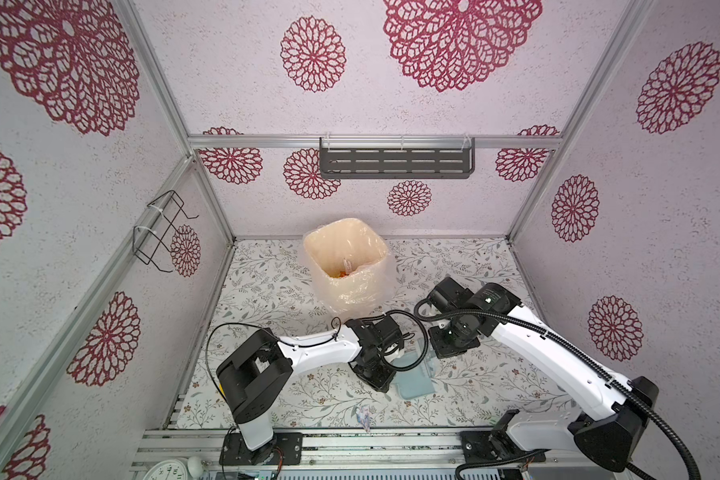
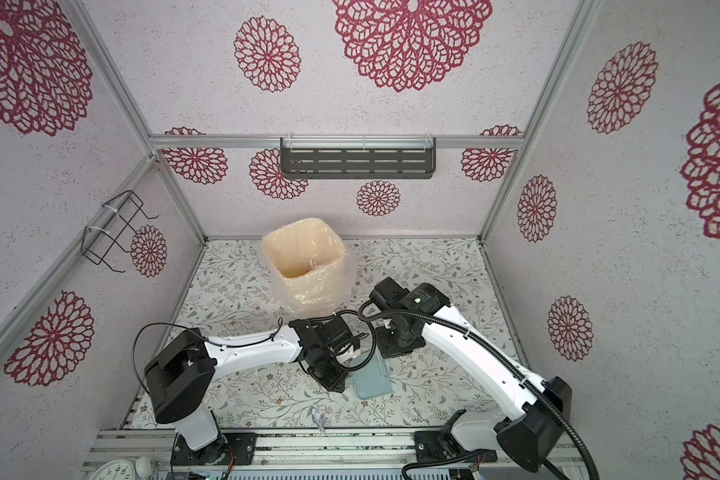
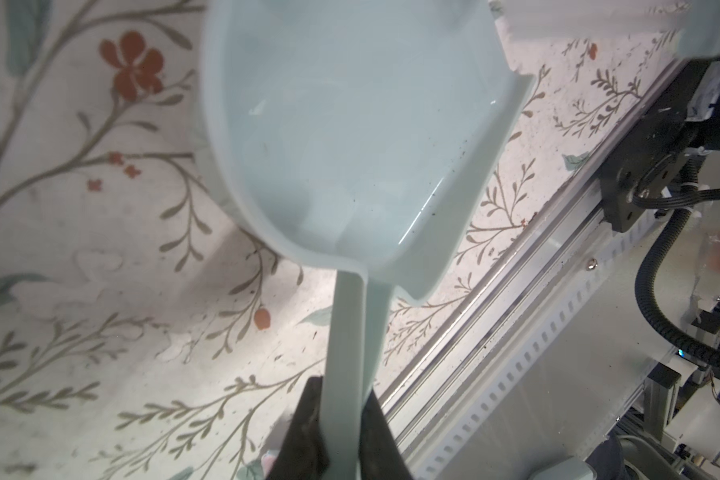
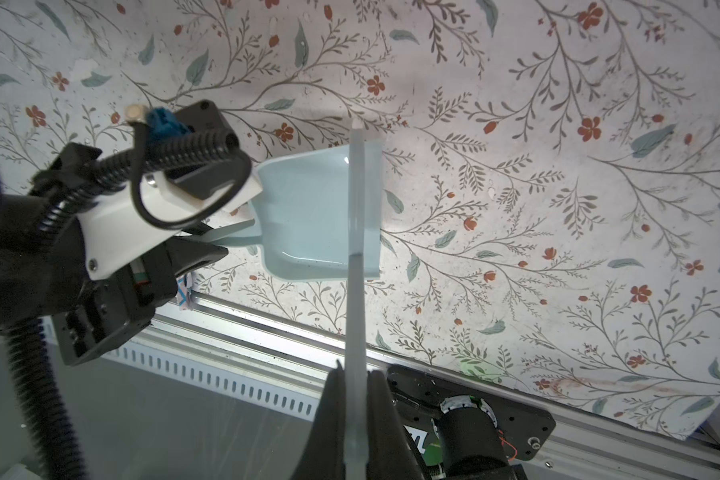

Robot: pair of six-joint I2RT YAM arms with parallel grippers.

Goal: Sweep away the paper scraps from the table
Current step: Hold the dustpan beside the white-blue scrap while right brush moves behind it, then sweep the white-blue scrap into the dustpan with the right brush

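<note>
My left gripper point(image 3: 341, 415) is shut on the thin handle of the pale blue-grey dustpan point(image 3: 350, 145), which sits low over the table point(image 1: 267, 291) near its front middle. The pan shows in both top views point(image 1: 416, 380) point(image 2: 371, 380) and looks empty. My right gripper point(image 4: 356, 386) is shut on the small pale brush point(image 4: 356, 208), seen edge-on across the dustpan's point(image 4: 308, 216) open side. One white paper scrap with blue marks point(image 1: 364, 417) point(image 2: 320, 415) lies at the table's front edge, on the near side of the left gripper point(image 1: 385, 384). The same scrap point(image 4: 184, 291) peeks out behind the left wrist.
A cream bin with a plastic liner point(image 1: 346, 266) stands at the back middle, with a few scraps inside. An aluminium rail point(image 1: 350, 440) runs along the front edge by both arm bases. A dark shelf point(image 1: 395, 162) and a wire rack point(image 1: 159, 232) hang on the walls.
</note>
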